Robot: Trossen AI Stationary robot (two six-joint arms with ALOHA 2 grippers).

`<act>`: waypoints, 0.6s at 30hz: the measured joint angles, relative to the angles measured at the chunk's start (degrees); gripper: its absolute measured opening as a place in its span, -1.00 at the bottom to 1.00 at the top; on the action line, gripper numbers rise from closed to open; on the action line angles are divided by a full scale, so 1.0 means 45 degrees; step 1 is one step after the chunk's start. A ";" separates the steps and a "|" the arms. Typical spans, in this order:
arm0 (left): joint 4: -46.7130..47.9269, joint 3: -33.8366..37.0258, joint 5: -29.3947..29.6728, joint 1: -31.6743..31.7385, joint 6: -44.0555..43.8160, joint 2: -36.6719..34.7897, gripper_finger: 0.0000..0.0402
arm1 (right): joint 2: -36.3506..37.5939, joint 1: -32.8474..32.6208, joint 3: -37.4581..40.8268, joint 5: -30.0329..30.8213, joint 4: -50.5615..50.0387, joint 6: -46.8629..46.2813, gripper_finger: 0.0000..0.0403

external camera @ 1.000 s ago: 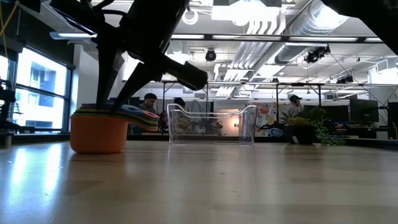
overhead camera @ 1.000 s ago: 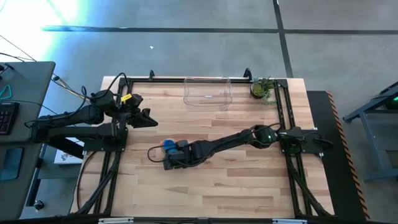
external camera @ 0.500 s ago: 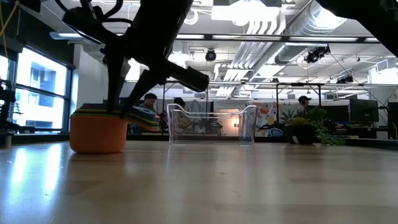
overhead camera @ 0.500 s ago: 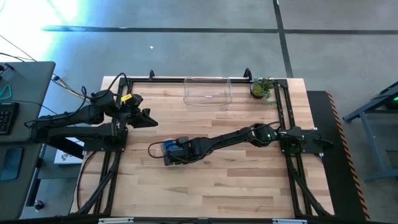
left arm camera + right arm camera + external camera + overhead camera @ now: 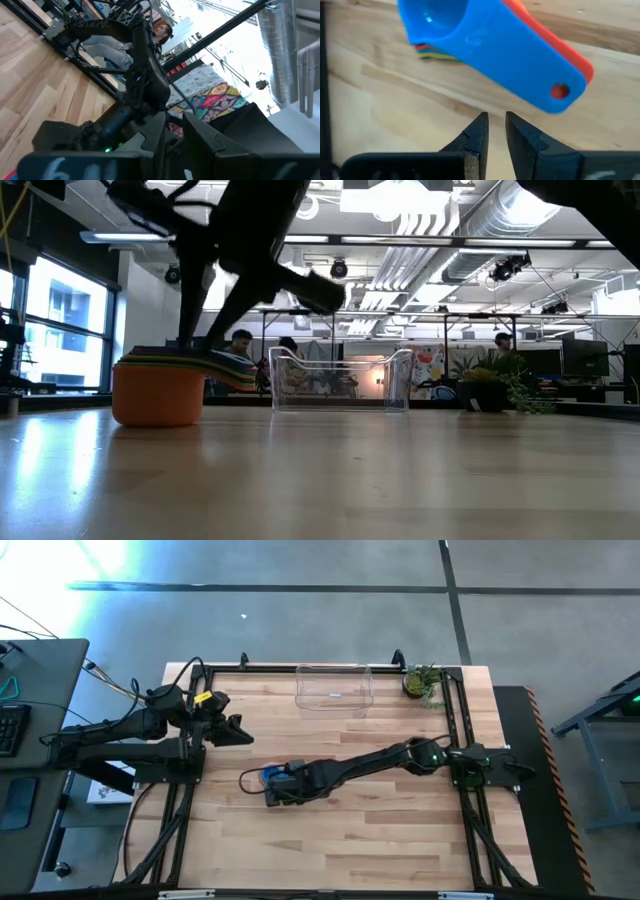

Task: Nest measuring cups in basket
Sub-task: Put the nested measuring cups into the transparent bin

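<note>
At the table's left edge the left gripper (image 5: 238,730) hangs above the wood well clear of everything, its two fingers (image 5: 200,142) drawn almost together with only a thin slit between them and nothing in it. Toward the middle of the table, the measuring cups (image 5: 270,777) sit nested in one stack on the bare boards; from above only the blue top cup shows, while the low view shows the orange bottom cup (image 5: 158,394) on the wood with the coloured handles fanning out above its rim. The right gripper (image 5: 282,788) is just beside the stack on its near side, its arm stretched across from the right mount; in the right wrist view its fingers (image 5: 476,134) are pinched nearly shut on nothing, their tips just short of the blue handle, which lies over a coral-red one. The basket (image 5: 334,687) stands at the far edge, well apart from the stack, with open wood between them. A small potted plant (image 5: 421,682) sits near the basket, toward the far right corner.
</note>
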State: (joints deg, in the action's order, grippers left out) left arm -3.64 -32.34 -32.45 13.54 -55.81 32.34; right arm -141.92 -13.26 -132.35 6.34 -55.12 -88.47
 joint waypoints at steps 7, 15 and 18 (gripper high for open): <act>-0.0016 -0.0001 -0.0398 -0.0003 0.0839 -0.0294 -0.71 | 0.0813 -0.0076 -0.0005 0.0010 -0.0470 0.0727 -0.71; -0.0017 0.0000 -0.0393 -0.0005 0.2688 -0.1145 -0.71 | 0.1615 0.0212 -0.0024 0.0137 -0.0813 0.2172 -0.71; -0.0012 0.0000 -0.0348 -0.0005 0.3163 -0.1194 -0.71 | 0.1804 0.0383 -0.0024 -0.0041 -0.0935 0.2753 -0.71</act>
State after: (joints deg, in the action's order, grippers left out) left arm -3.69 -32.34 -34.02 13.52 -41.58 26.96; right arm -133.80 -11.53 -132.46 6.16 -59.33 -76.08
